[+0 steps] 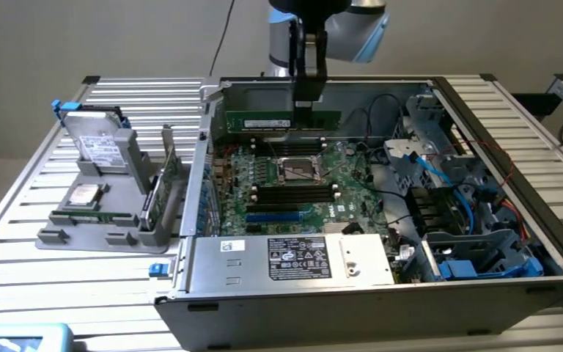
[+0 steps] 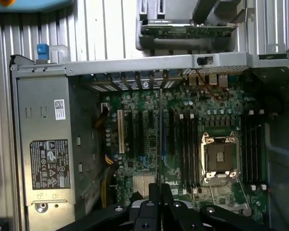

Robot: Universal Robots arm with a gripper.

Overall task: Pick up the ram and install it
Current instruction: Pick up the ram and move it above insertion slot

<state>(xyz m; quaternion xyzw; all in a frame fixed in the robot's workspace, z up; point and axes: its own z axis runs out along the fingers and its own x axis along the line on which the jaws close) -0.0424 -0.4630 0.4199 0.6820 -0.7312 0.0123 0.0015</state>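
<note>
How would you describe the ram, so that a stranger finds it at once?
Look into the open computer case, near its far wall above the motherboard. There the gripper holds the ram, a long thin green stick hanging level; the other green card stands outside, in the grey holder.

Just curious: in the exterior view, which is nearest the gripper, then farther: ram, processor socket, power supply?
1. The ram, held in the gripper.
2. The processor socket, in the middle of the motherboard.
3. The power supply, along the case wall nearest the camera.
</note>
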